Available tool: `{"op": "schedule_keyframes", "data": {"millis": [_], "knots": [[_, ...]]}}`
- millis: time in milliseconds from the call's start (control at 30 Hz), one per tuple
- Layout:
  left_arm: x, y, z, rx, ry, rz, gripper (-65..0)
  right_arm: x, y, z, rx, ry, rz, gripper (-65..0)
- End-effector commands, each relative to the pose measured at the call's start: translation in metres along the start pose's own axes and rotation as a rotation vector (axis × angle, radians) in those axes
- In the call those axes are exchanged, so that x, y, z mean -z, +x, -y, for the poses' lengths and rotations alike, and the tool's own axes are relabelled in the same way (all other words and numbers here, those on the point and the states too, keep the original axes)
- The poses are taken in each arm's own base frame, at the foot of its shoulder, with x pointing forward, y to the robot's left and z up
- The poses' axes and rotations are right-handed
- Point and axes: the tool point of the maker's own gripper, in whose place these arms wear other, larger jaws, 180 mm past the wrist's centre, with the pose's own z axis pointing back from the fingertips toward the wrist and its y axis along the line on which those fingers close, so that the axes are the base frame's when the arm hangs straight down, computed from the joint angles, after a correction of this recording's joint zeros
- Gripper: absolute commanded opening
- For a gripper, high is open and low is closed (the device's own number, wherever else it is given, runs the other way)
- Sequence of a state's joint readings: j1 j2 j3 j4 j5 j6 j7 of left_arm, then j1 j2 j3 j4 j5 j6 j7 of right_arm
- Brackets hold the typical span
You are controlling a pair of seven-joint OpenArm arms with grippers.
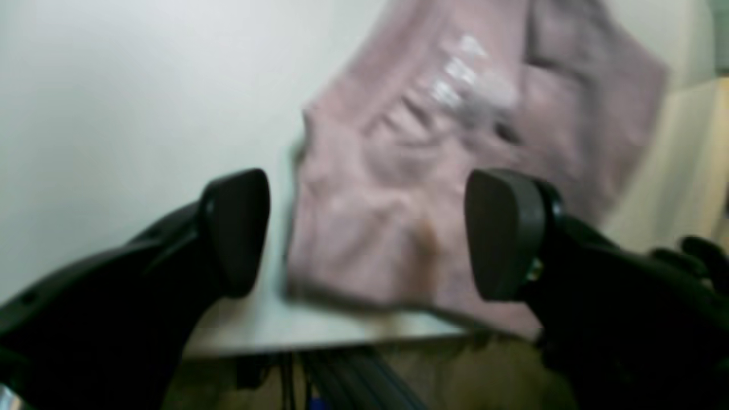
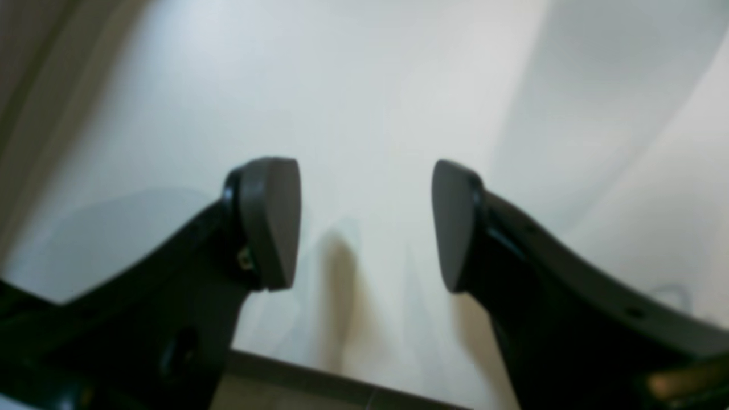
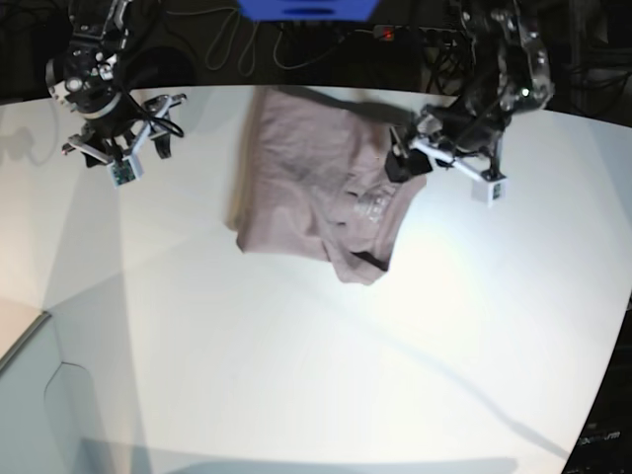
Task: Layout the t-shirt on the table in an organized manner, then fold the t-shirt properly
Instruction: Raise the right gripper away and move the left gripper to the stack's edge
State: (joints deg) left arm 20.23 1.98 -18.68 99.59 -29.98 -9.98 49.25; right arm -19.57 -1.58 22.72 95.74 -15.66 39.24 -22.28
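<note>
The left claw [image 1: 367,233] is seen with its two dark pads [image 1: 236,230] spread wide apart; nothing is gripped between them. Through the gap, in the left wrist view, the mauve t-shirt [image 1: 433,171] is seen lying crumpled on the white table [image 1: 125,125], with a pale print [image 1: 464,74] showing near its upper part. This view is blurred, so the finer folds cannot be made out. The near edge of the table is crossed by the shirt's lower hem, and dark framework is seen below that edge.

The right claw [image 2: 364,225] is likewise shown with its jaws parted and empty. Mostly bare table [image 2: 364,85] is seen beyond its pads [image 2: 273,222], together with part of the t-shirt at the upper left, faint shadows and a dark strip along the table's edge at the bottom of the view.

In the base view, the left claw [image 3: 407,158] is held at the far right side of the t-shirt [image 3: 306,178], just at the cloth's edge; whether the cloth is touched cannot be told. The right claw [image 3: 118,148] is held well apart from the shirt, over the far left part of the table [image 3: 316,375]. The t-shirt is bunched into a rough, uneven patch near the far edge of the table, between the two arms, with a fold protruding toward the viewer. A blue object [image 3: 306,9] is seen beyond the table's far edge.
</note>
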Motion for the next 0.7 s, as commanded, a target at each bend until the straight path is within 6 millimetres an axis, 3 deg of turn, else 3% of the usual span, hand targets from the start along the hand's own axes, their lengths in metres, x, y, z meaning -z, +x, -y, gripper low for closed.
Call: {"op": "schedule_keyframes", "data": {"millis": [0,100,200,267,400,667], "knots": [[-0.009,0.009,0.006,0.015,-0.018,0.043,-13.2,-0.002,0.011,0.002,-0.008,0.004,0.041,-28.3],[-0.02,0.005,0.009,0.024,-0.018,0.047,-13.3,-0.003,0.013,0.003,-0.011,0.0,0.047,-28.3],[-0.016,-0.003,0.005,0.005,-0.015,0.024,-16.3,-0.003,0.013,0.003,-0.011,0.0,0.045,-28.3],[-0.013,-0.006,0.003,-0.005,-0.014,0.014,-28.4,-0.003,0.011,0.002,-0.011,0.002,0.041,-28.3],[-0.012,-0.007,0.004,-0.011,-0.017,0.014,-63.7,-0.004,0.009,0.001,-0.01,0.004,0.04,-28.4],[-0.012,-0.013,0.002,-0.041,0.002,0.007,-65.0,-0.003,0.01,0.002,-0.01,0.003,0.043,-28.4]]}}
